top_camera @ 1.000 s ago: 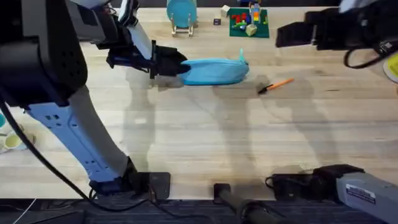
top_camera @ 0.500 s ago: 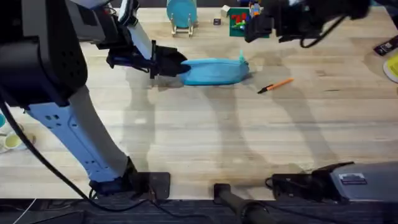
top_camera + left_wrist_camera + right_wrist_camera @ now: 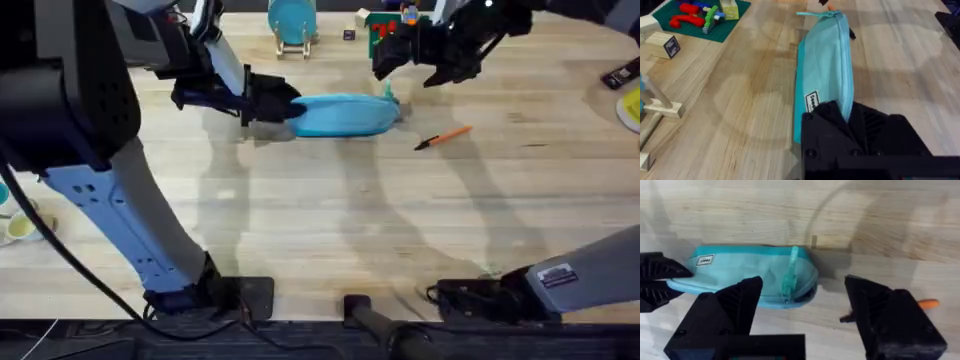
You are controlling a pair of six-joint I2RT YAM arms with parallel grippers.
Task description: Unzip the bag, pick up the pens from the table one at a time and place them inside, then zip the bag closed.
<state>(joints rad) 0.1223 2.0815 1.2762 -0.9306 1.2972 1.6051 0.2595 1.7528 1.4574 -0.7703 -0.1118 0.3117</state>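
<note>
The light blue bag (image 3: 345, 115) lies on the table (image 3: 320, 220), zipper closed. My left gripper (image 3: 285, 108) is shut on its left end; the left wrist view has the black fingers (image 3: 840, 120) pinching the bag (image 3: 827, 65). My right gripper (image 3: 410, 68) hovers open above the bag's right end. In the right wrist view its fingers (image 3: 745, 297) straddle the teal pull tab (image 3: 790, 277) from above, without touching the bag (image 3: 740, 272). An orange pen (image 3: 443, 137) with a black tip lies just right of the bag, its orange end (image 3: 927, 303) visible past the right finger.
At the table's far edge stand a teal disc on a wooden stand (image 3: 292, 22), a green baseplate with toy bricks (image 3: 400, 30) and a small block (image 3: 348, 35). A black object (image 3: 620, 75) and a yellow item (image 3: 632, 108) sit at the right edge.
My right arm has swung left from the far right and come down over the bag's right end. The left gripper, bag and pen have not moved.
</note>
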